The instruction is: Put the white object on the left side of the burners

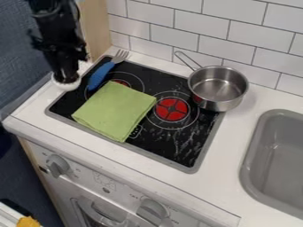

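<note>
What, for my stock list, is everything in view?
Round object: 1, white, left of hob
Metal fork: 1, silver/blue, hob's upper left
Square cloth: 1, green, hob's left half
Metal saucepan: 1, silver, hob's upper right
Rectangular hob: 1, black, counter
Round burners: 2+, red, hob
Counter: 1, white, centre
Rectangular sink: 1, grey, right edge
Round knobs: 2, grey, oven front
Wall tiles: many, white, top
Wooden panel: 1, tan, upper left
Small object: 1, yellow, bottom left
End effector: 1, black, at round object
Arm: 1, black, upper left

Glossy black cooktop [183,150], shiny metal saucepan [218,88], matt green cloth [114,111], glazed tiles [195,27]
</note>
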You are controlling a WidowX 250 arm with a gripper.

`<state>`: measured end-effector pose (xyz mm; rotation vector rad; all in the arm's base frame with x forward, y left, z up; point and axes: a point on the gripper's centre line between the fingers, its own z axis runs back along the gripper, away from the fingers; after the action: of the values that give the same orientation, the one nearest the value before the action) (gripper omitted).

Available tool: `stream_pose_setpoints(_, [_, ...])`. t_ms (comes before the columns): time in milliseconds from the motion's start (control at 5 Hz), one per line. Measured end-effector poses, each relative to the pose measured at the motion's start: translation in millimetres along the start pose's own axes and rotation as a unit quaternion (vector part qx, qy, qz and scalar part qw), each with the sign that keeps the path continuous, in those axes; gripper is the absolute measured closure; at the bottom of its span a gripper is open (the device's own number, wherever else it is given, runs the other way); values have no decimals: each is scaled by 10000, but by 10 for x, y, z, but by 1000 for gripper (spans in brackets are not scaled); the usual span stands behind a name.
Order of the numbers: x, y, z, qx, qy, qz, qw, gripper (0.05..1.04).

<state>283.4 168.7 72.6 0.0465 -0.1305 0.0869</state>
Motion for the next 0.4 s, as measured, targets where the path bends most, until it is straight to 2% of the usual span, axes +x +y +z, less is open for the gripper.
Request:
stream_pose_setpoints(200, [-29,36,-129,97,108,30,9999,853])
stream_pose_setpoints(400, [-81,52,-301,105,365,78,9992,853])
